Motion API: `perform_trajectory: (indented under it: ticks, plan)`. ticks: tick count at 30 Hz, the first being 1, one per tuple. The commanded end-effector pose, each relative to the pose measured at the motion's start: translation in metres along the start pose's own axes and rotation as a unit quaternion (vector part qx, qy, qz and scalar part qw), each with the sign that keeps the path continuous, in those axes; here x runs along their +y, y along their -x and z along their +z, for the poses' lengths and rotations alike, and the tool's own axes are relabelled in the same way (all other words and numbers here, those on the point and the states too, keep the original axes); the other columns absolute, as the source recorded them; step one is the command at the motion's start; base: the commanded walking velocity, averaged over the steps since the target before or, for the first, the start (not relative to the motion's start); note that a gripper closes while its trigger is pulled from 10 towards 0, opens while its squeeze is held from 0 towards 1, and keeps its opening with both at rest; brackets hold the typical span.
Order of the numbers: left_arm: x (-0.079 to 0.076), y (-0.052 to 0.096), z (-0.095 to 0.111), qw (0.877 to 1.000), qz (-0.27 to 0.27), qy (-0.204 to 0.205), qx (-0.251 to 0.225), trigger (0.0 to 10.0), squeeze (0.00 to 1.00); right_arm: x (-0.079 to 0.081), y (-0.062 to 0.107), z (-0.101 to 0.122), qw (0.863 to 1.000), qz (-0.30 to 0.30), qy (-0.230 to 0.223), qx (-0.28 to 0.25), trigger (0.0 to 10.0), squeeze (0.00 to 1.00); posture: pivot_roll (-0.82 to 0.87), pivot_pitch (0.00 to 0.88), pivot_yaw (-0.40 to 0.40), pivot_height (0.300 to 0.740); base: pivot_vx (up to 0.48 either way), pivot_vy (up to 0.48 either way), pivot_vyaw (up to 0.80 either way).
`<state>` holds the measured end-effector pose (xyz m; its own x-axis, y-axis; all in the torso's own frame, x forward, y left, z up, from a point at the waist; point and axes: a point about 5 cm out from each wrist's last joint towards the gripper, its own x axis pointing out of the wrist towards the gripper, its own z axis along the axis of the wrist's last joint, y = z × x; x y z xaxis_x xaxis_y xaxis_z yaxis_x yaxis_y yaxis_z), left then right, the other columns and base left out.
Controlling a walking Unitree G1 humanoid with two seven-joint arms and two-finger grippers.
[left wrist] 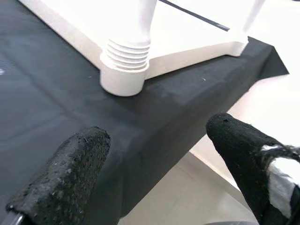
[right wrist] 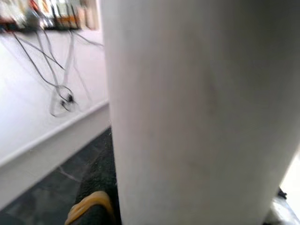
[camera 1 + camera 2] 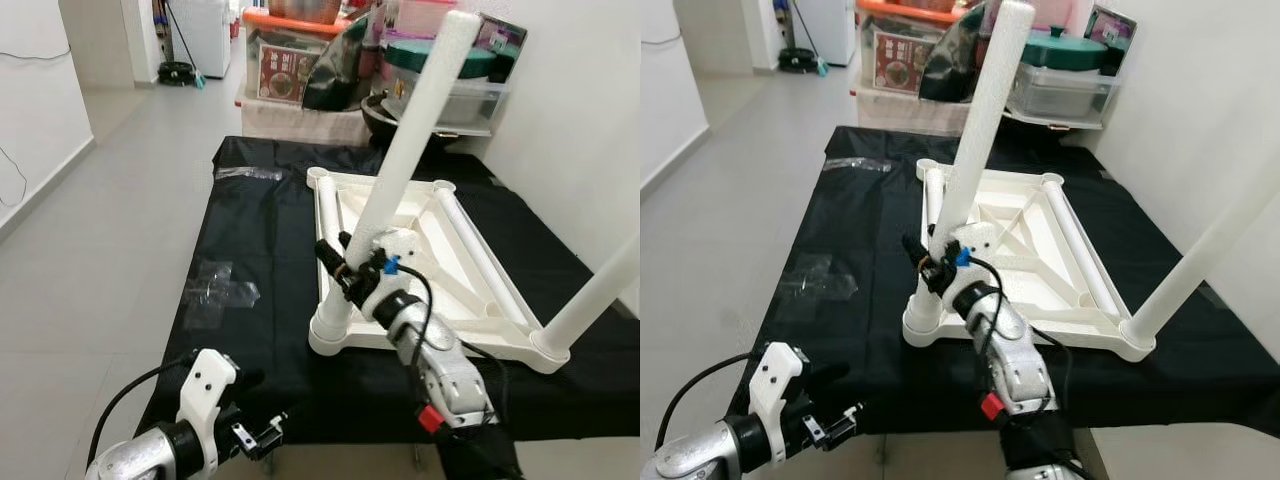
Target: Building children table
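A white table leg [image 2: 197, 108] looms close, with what seem loose cables [image 2: 61, 89] on the wall behind.

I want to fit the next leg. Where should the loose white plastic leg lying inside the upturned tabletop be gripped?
Grip the loose white plastic leg mid-shaft from above, end effector fingers across its round tube: it lies flat along the upturned white tabletop rim.

Lower centre, the right arm [image 3: 445, 375] is showing silver casing, a red tab, black cables and a blue clip behind its black right end effector [image 3: 335, 262]. Lower left, the left end effector [image 1: 154, 168] is showing textured black fingers [image 1: 70, 178] beneath a white bracket [image 3: 205, 385].
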<state>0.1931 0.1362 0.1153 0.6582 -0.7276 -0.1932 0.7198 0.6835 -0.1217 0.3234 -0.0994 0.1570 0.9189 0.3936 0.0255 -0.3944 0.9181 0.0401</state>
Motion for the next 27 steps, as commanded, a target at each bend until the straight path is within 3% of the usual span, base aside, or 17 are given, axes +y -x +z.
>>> perform_trajectory:
  ticks: [1,9,18,20,23,25,27]
  plan:
    - [0.002,0.001,-0.004,1.000,0.002,-0.001,0.009,10.0,0.00,-0.021,0.014,-0.039,0.992,-0.064,0.017,0.104,0.0,0.00,0.07,0.000,-0.128,0.740,0.000,0.000,0.00]
    - [0.002,-0.001,-0.005,1.000,0.005,0.000,0.007,10.0,0.00,-0.021,0.014,-0.040,0.986,-0.102,0.046,0.119,0.0,0.00,0.07,0.000,-0.134,0.740,0.000,0.000,0.00]
    - [0.003,-0.001,-0.007,1.000,0.004,0.001,0.008,10.0,0.00,-0.022,0.017,-0.044,0.983,-0.135,0.012,0.122,0.0,0.00,0.07,0.000,-0.129,0.740,0.000,0.000,0.00]
    - [0.003,-0.001,-0.008,1.000,0.003,0.002,0.009,10.0,0.00,-0.020,0.017,-0.044,0.984,-0.135,-0.014,0.117,0.0,0.00,0.07,0.000,-0.127,0.740,0.000,0.000,0.00]
    - [0.003,-0.001,-0.008,1.000,0.002,0.002,0.009,10.0,0.00,-0.017,0.015,-0.044,0.986,-0.118,-0.048,0.104,0.0,0.00,0.07,0.000,-0.126,0.740,0.000,0.000,0.00]
    - [0.003,0.000,-0.008,1.000,0.002,0.001,0.010,10.0,0.00,-0.006,0.011,-0.032,0.995,-0.035,-0.075,0.061,0.0,0.00,0.07,0.000,-0.122,0.740,0.000,0.000,0.00]
    - [0.003,0.000,-0.008,1.000,0.001,0.001,0.010,10.0,0.00,-0.001,0.010,-0.028,0.996,-0.003,-0.079,0.045,0.0,0.00,0.07,0.000,-0.122,0.740,0.000,0.000,0.00]
